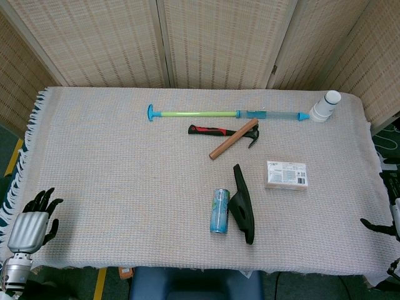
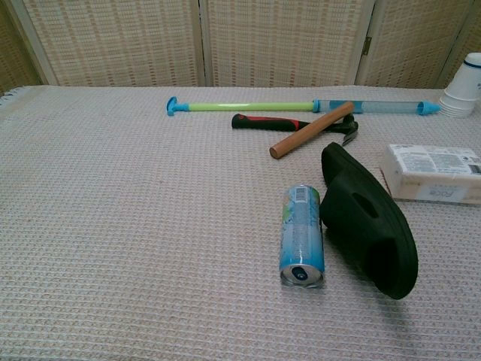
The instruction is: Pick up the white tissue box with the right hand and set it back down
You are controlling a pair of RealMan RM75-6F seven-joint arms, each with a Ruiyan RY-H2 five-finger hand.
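Note:
The white tissue box [image 1: 286,174] [image 2: 433,174] lies flat on the cloth-covered table, right of centre, with nothing touching it. My right hand [image 1: 386,227] shows only as dark fingers at the right edge of the head view, off the table's right side and well below and right of the box; how its fingers stand is unclear. My left hand [image 1: 34,220] hangs at the table's front-left corner, fingers spread, holding nothing. Neither hand appears in the chest view.
A black slipper [image 1: 242,205] [image 2: 368,216] and a lying blue can [image 1: 220,210] [image 2: 302,235] sit just left of the box. Behind are a wooden stick [image 1: 233,139], a red-black hammer [image 1: 215,130], a green-blue rod [image 1: 228,114] and stacked white cups [image 1: 325,106].

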